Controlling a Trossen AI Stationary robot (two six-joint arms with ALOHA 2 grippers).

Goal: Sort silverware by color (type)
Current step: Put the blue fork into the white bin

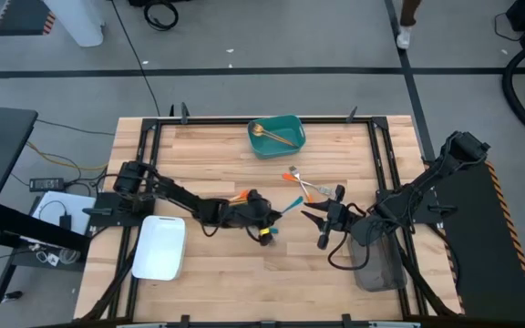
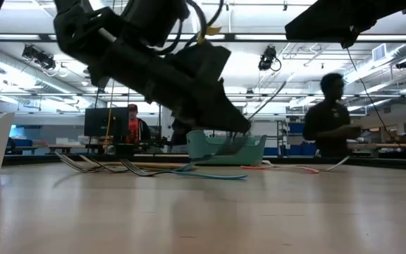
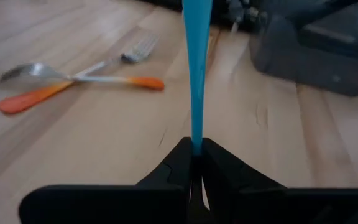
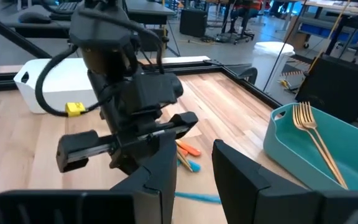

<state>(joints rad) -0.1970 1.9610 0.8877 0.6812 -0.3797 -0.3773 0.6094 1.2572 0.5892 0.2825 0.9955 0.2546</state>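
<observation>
From above, your left gripper [image 1: 264, 217] sat at mid-table, clamped on a blue-handled utensil [image 1: 291, 206] that pointed toward the right arm. Your right gripper [image 1: 324, 217] waited just beside it, fingers parted and empty. Two orange-handled pieces [image 1: 301, 182] lay crossed on the wood beyond them, another orange handle [image 1: 238, 196] showed by the left arm, and gold silverware [image 1: 272, 135] rested in the teal tray [image 1: 293, 146] at the far edge. A white tray [image 1: 159, 246] and a grey tray [image 1: 378, 266] stood at the near side.

At table level, the left gripper [image 2: 217, 106] hung low over the board, with forks [image 2: 104, 165] lying flat on the table before the teal tray [image 2: 249, 151]; a person stood in the room behind.

Your left wrist camera showed the fingers [image 3: 179, 163] pinching the neck of the blue-handled utensil [image 3: 197, 62], its handle's far end out of frame.

Your right wrist camera showed the left gripper [image 4: 129, 140] directly ahead of your own parted fingers [image 4: 241, 174].

Held by its neck, the utensil could swing or slip loose on a fast move. With the two grippers this close, a careless sweep could knock them together or scatter the crossed pair.
</observation>
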